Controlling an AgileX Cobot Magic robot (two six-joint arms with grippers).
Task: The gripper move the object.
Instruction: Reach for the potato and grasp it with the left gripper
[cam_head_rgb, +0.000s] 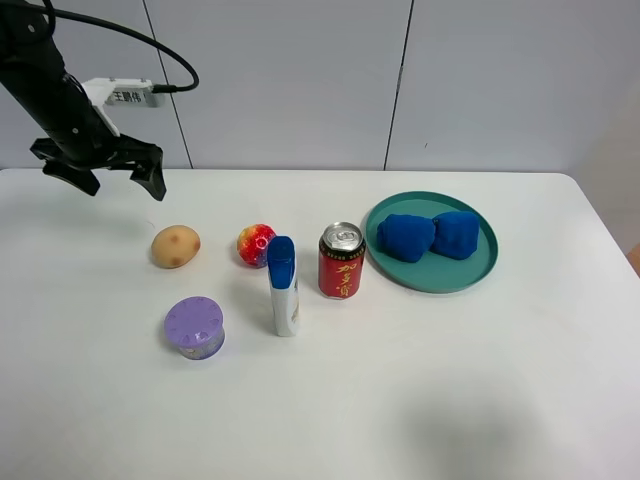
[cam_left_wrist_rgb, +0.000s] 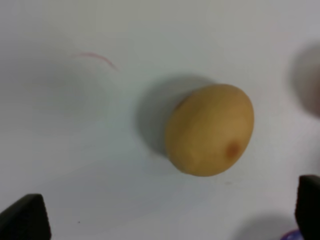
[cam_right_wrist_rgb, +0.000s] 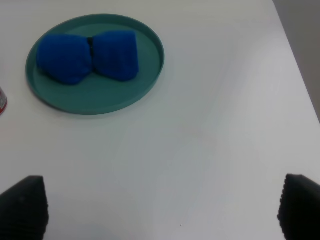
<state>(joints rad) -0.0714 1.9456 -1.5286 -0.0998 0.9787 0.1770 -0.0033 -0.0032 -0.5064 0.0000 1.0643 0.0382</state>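
As jaws gape, gripper (cam_head_rgb: 124, 190) hovers, potato (cam_head_rgb: 176, 246) below

A tan-brown oval potato (cam_head_rgb: 176, 246) flecked with darker specks is pictured on a white tabletop (cam_head_rgb: 500, 380) with a red-and-yellow mottled ball (cam_head_rgb: 256, 244), a red, gold-lettered drinks can (cam_head_rgb: 341, 268), a blue-capped white bottle (cam_head_rgb: 285, 305), a lilac dot-patterned tub (cam_head_rgb: 194, 328) and deep-blue lumps (cam_head_rgb: 405, 237) on a teal plate (cam_head_rgb: 445, 273).

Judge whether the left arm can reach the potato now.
Probably yes: the left gripper, jaws open, hangs just behind the potato; nothing stands between them, and the ball sits apart.
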